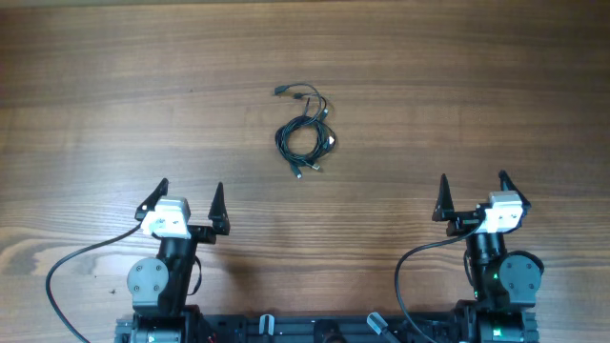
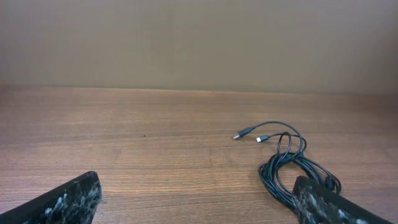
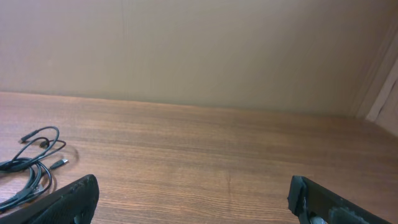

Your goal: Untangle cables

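The cables [image 1: 305, 131] lie in one tangled bunch of thin black cords on the wooden table, past the middle, with small plugs sticking out at the top left and bottom. The bunch shows at the lower right of the left wrist view [image 2: 289, 163] and at the left edge of the right wrist view [image 3: 31, 165]. My left gripper [image 1: 188, 197] is open and empty, near and to the left of the bunch. My right gripper [image 1: 473, 188] is open and empty, near and to the right of it.
The wooden table [image 1: 477, 86] runs to a plain beige wall [image 2: 199, 37] at the back. Thick black arm wires [image 1: 67, 267] loop beside each arm base at the near edge.
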Robot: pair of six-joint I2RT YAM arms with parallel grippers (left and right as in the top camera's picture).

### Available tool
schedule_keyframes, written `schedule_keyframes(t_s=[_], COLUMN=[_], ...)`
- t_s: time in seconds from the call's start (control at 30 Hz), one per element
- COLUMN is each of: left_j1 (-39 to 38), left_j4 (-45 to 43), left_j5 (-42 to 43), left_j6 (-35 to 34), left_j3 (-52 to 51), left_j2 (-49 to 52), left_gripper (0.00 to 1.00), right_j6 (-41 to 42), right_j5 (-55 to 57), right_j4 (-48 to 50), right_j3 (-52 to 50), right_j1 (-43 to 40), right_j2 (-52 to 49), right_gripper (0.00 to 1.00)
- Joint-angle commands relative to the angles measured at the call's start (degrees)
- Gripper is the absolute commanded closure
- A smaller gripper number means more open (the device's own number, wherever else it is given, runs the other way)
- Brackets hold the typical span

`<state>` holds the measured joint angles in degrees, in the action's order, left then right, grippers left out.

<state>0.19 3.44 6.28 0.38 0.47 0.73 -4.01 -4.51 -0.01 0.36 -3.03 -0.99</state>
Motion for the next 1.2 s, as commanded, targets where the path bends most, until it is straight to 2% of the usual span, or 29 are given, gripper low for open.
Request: schedule_keyframes(t_s=[0.0, 0.93, 1.17], left_j1=[0.46, 0.48, 0.46], left_j4=[0.46, 0.46, 0.68], left_j5=[-0.13, -0.37, -3.69], left_j6=[0.9, 0.92, 0.92], left_j3=[-0.15, -0.15, -0.15], left_j2=[-0.35, -0.35, -0.35], left_gripper=[0.0, 0.0, 0.0], right_j6=[-0.5, -0.48, -0.48], right_j5=[-0.68, -0.68, -0.68], right_j4=[0.24, 0.24, 0.24], right_j3=[-0.07, -0.07, -0.07], right_j1=[-0.04, -0.04, -0.04], right_j2=[0.2, 0.2, 0.2], right_gripper=[0.0, 0.0, 0.0])
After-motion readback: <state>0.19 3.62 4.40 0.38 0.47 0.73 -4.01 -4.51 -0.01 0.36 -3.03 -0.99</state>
